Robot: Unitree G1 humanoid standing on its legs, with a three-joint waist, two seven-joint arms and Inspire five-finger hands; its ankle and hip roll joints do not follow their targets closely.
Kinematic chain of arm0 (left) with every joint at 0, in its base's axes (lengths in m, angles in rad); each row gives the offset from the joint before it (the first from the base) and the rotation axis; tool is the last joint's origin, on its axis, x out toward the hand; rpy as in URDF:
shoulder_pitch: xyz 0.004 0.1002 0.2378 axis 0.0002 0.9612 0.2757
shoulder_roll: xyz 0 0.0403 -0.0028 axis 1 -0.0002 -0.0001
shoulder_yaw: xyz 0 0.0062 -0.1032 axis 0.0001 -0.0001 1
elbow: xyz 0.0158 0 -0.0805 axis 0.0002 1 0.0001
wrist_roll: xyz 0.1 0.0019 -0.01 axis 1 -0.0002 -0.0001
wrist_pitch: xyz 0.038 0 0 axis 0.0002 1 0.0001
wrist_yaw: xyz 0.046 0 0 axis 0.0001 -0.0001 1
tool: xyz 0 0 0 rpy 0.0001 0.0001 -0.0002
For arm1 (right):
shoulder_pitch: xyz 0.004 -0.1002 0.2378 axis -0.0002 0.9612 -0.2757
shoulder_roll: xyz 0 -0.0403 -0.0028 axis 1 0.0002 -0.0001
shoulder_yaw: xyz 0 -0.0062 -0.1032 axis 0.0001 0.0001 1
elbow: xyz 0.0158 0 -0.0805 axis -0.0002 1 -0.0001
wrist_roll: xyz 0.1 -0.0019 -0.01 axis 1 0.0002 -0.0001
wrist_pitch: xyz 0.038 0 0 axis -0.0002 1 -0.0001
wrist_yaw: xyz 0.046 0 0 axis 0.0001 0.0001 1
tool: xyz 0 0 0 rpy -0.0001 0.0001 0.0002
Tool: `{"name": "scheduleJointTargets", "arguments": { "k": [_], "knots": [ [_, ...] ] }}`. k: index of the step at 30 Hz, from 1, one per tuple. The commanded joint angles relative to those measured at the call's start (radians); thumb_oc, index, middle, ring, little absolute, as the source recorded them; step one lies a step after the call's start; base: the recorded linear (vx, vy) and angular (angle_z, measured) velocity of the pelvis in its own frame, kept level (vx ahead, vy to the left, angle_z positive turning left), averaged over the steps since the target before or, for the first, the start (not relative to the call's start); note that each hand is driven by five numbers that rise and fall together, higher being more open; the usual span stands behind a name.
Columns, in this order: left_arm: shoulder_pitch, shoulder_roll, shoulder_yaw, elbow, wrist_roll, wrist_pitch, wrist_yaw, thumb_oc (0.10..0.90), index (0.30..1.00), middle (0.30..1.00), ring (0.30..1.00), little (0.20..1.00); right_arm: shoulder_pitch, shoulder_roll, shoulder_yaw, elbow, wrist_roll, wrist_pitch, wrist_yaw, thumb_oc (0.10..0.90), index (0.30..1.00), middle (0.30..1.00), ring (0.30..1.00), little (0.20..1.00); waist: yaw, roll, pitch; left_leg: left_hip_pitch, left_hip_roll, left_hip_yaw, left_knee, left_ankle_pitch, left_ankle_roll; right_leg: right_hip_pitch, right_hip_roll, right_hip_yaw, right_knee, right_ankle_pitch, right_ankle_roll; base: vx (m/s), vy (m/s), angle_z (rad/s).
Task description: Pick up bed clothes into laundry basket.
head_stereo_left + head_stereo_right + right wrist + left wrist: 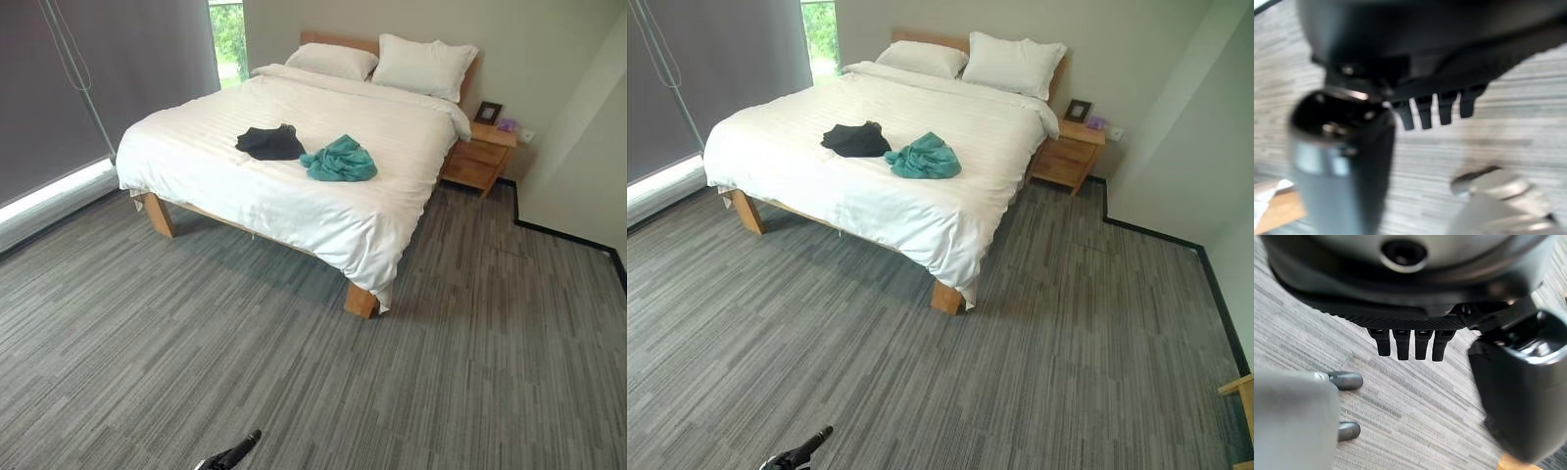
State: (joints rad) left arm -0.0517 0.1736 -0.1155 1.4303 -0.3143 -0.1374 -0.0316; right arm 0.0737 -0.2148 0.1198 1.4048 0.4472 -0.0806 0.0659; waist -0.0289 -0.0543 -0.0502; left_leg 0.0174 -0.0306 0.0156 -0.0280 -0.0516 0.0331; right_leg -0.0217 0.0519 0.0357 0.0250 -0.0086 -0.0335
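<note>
Two loose garments lie on the white bed [225, 186] across the room: a black one [269, 143] near the middle and a crumpled teal one [340, 160] just to its right, almost touching. My left hand [1400, 308] hangs over the grey carpet far from the bed, its fingers [1405, 345] straight and holding nothing. My right hand [1415, 54] hangs the same way above the floor, fingers [1437, 110] straight and empty, thumb [1342, 161] standing out beside them.
Two pillows [392, 61] rest against the wooden headboard. A wooden nightstand [477, 157] with a picture frame stands right of the bed. A window with a dark blind [88, 78] lines the left wall. Wide grey carpet [294, 372] lies before the bed. A wooden piece [1239, 392] shows at the right edge.
</note>
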Motion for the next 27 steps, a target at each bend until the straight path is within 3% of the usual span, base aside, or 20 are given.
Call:
{"name": "scheduleJointTargets", "arguments": {
  "k": [1,6,7,9,11,13,14,15,18,22,27],
  "knots": [
    [-0.052,0.022,-0.007,0.030,0.024,-0.032,-0.004,0.800,0.900,0.900,0.900,0.900,-0.059,-0.013,-0.012,0.036,0.031,-0.035,0.026,0.800,0.900,0.900,0.900,0.900,0.002,0.010,0.008,0.033,0.047,0.023,-0.059,0.021,-0.070,0.031,-0.112,0.150,-0.112,0.053,0.195,0.00,0.000,0.00],
    [-0.129,0.097,-0.022,-0.016,0.025,-0.038,-0.002,0.800,0.900,0.900,0.900,0.900,-0.117,-0.079,-0.062,0.007,0.124,-0.038,0.028,0.800,0.900,0.900,0.900,0.900,-0.004,0.014,-0.001,0.039,0.046,0.029,-0.059,0.016,-0.072,0.031,-0.113,0.157,-0.112,0.053,0.198,0.02,0.022,-0.01],
    [-0.211,0.157,-0.064,-0.089,0.045,-0.045,0.006,0.800,0.900,0.900,0.900,0.900,-0.169,-0.148,-0.070,-0.078,0.134,-0.050,0.016,0.800,0.900,0.900,0.900,0.900,-0.011,0.017,0.003,0.044,0.046,0.032,-0.059,0.014,-0.072,0.034,-0.114,0.162,-0.112,0.056,0.204,0.02,0.033,-0.02],
    [-0.248,0.188,-0.083,-0.147,0.045,-0.046,0.009,0.800,0.900,0.900,0.900,0.900,-0.186,-0.176,-0.072,-0.150,0.141,-0.055,0.005,0.800,0.900,0.900,0.900,0.900,-0.013,0.019,0.008,0.044,0.046,0.033,-0.059,0.014,-0.072,0.032,-0.114,0.165,-0.112,0.060,0.208,-0.01,0.025,-0.05],
    [-0.313,0.234,-0.113,-0.230,0.066,-0.043,0.020,0.800,0.900,0.900,0.900,0.900,-0.194,-0.228,-0.078,-0.384,0.127,-0.066,-0.023,0.800,0.900,0.900,0.900,0.900,-0.021,0.023,0.015,0.039,0.047,0.038,-0.059,0.018,-0.073,0.019,-0.115,0.169,-0.107,0.068,0.215,-0.03,0.028,-0.09],
    [-0.314,0.235,-0.113,-0.231,0.066,-0.043,0.020,0.800,0.900,0.900,0.900,0.900,-0.193,-0.227,-0.079,-0.385,0.127,-0.065,-0.024,0.800,0.900,0.900,0.900,0.900,-0.021,0.023,0.012,0.035,0.047,0.039,-0.059,0.020,-0.074,0.015,-0.115,0.170,-0.107,0.071,0.215,-0.03,0.024,-0.11],
    [-0.338,0.277,-0.135,-0.470,0.072,-0.045,0.033,0.800,0.900,0.900,0.900,0.900,-0.124,-0.273,-0.130,-0.750,0.095,-0.094,-0.043,0.800,0.900,0.900,0.900,0.900,-0.028,0.029,0.022,0.025,0.045,0.044,-0.059,0.024,-0.071,-0.004,-0.119,0.171,-0.102,0.078,0.226,-0.05,0.056,-0.13],
    [-0.327,0.294,-0.127,-0.577,0.031,-0.058,0.031,0.800,0.900,0.900,0.900,0.900,-0.097,-0.284,-0.156,-0.868,0.089,-0.113,-0.042,0.800,0.900,0.900,0.900,0.900,-0.029,0.031,0.027,0.024,0.043,0.043,-0.059,0.024,-0.069,-0.005,-0.123,0.169,-0.101,0.080,0.229,-0.04,0.059,0.01],
    [-0.304,0.299,-0.122,-0.671,0.003,-0.068,0.027,0.800,0.900,0.900,0.900,0.900,-0.071,-0.270,-0.181,-0.921,0.089,-0.138,-0.045,0.800,0.900,0.900,0.900,0.900,-0.026,0.032,0.030,0.022,0.041,0.040,-0.059,0.023,-0.065,-0.006,-0.128,0.164,-0.102,0.079,0.231,0.00,0.005,-0.03],
    [-0.181,0.261,-0.072,-0.913,-0.089,-0.076,0.023,0.800,0.900,0.900,0.900,0.900,0.004,-0.180,-0.185,-1.156,0.156,-0.165,0.009,0.800,0.900,0.900,0.900,0.900,-0.021,0.025,0.049,0.020,0.037,0.039,-0.059,0.020,-0.060,-0.010,-0.135,0.168,-0.103,0.078,0.231,0.02,0.001,-0.03],
    [-0.084,0.193,-0.055,-0.944,-0.199,-0.091,0.020,0.800,0.900,0.900,0.900,0.900,0.008,-0.143,-0.113,-1.129,0.156,-0.161,0.022,0.800,0.900,0.900,0.900,0.900,-0.015,0.019,0.055,0.023,0.037,0.046,-0.059,0.016,-0.058,-0.014,-0.138,0.176,-0.106,0.082,0.233,0.03,0.004,-0.01]
  ]
}}
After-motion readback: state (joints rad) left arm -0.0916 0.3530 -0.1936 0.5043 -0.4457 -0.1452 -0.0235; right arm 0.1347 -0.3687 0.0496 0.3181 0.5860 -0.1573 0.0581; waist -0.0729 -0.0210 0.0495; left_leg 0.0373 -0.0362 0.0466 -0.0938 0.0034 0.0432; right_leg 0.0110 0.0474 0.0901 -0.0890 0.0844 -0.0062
